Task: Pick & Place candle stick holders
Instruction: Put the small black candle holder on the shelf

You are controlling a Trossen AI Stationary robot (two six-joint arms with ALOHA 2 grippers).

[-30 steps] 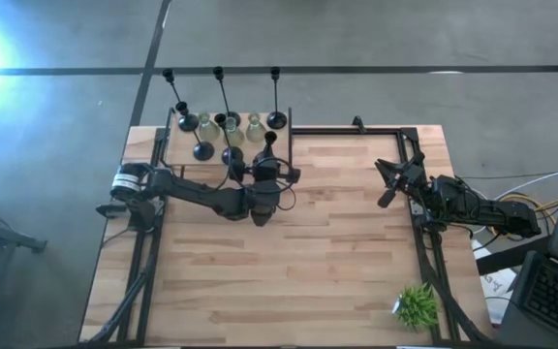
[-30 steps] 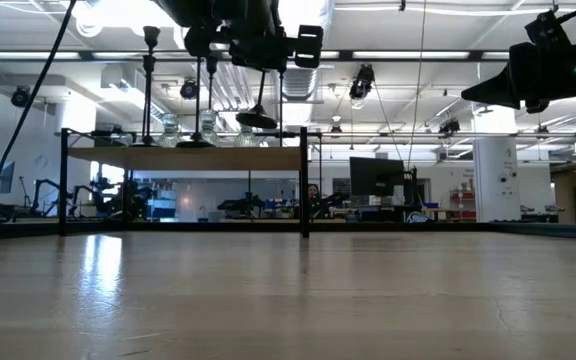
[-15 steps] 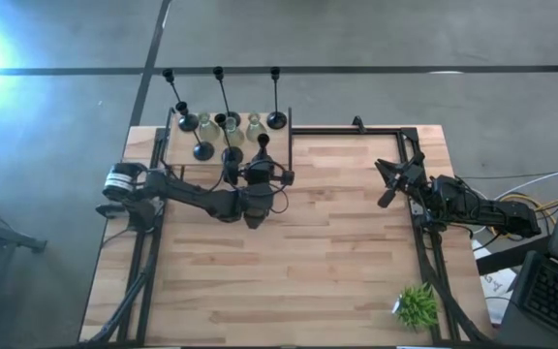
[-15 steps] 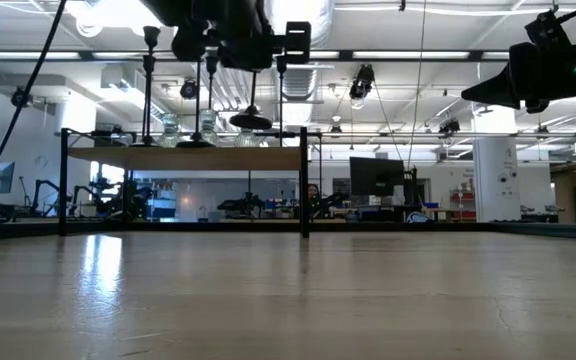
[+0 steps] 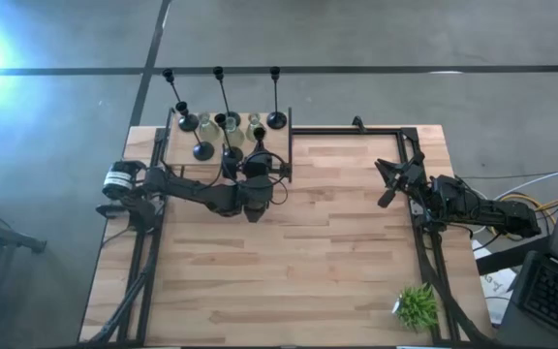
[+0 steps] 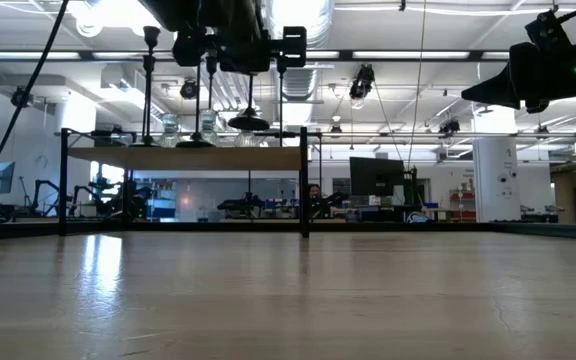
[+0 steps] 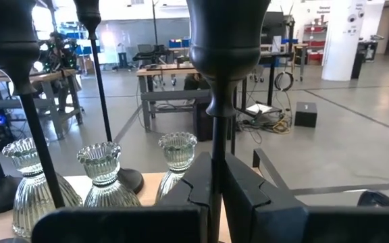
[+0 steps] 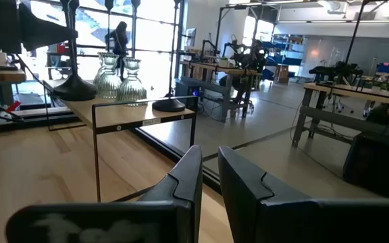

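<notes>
Black candle stick holder [image 7: 216,81] upright in clamped left gripper [image 7: 215,192]; glass holders [image 7: 100,177] beyond

The left hand [image 5: 257,167] covers the base of the black holder [image 7: 225,40] it carries in the overhead view; that holder's cup runs off the wrist picture's edge. The glass holders [image 5: 231,124] beyond the hand blur together from overhead.

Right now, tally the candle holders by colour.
Black holders: 6 (one held in the left gripper)
Pale-green glass holders: 3
Total: 9
</notes>
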